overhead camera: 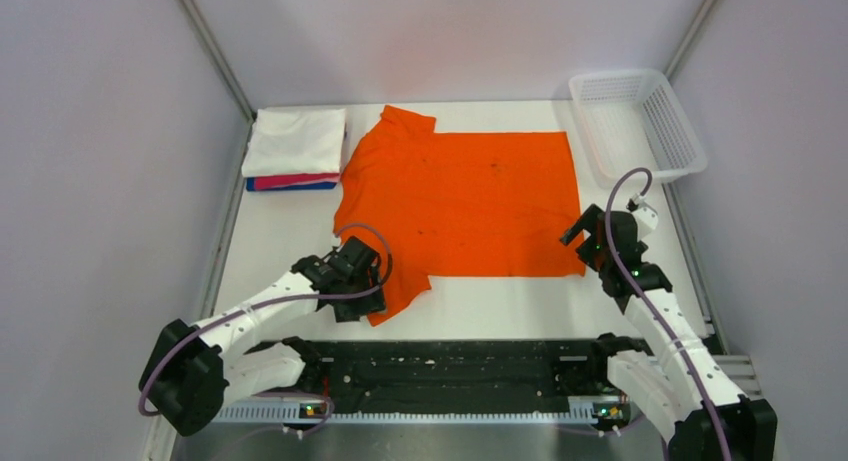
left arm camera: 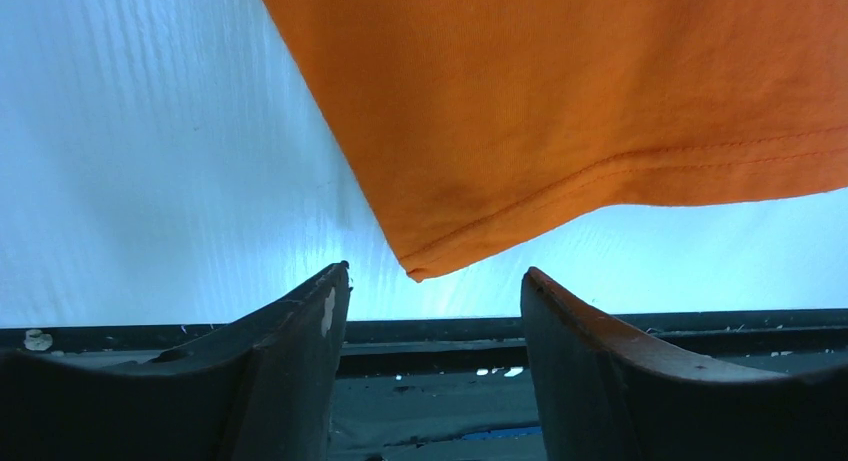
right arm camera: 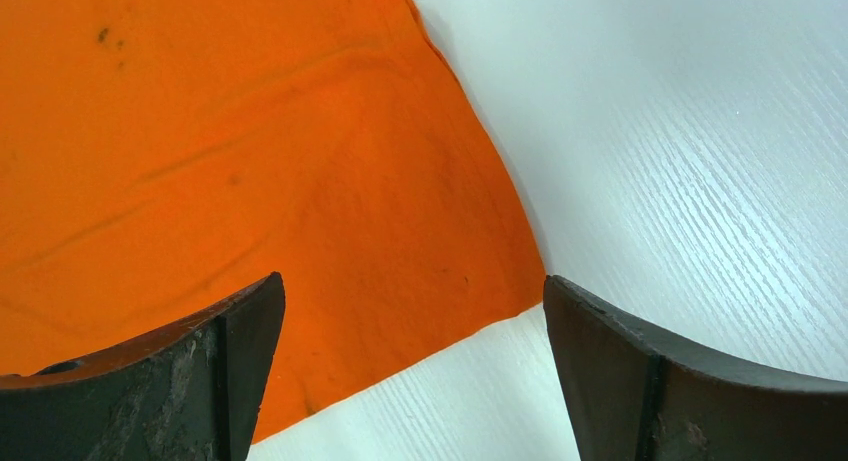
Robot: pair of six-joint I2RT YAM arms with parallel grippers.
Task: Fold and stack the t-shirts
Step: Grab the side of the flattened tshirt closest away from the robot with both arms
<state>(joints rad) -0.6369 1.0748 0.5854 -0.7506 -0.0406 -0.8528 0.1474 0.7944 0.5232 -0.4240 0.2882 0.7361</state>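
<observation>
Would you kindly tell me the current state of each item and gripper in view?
Bright orange cloth t-shirt: spread flat, unfolded.
Stack of white, pink-red and blue shirts: folded, piled.
White plastic mesh basket: upright, looks empty.
Left gripper: open, at sleeve corner, not gripping.
Right gripper: open, over hem corner.

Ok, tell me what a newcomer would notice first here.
The bright orange shirt, spread flat in the centre. Next, the folded stack, white on top, in the far left corner, and the white basket at far right. Both grippers are open: the left gripper at the shirt's near sleeve, the right gripper at its near right corner.
</observation>
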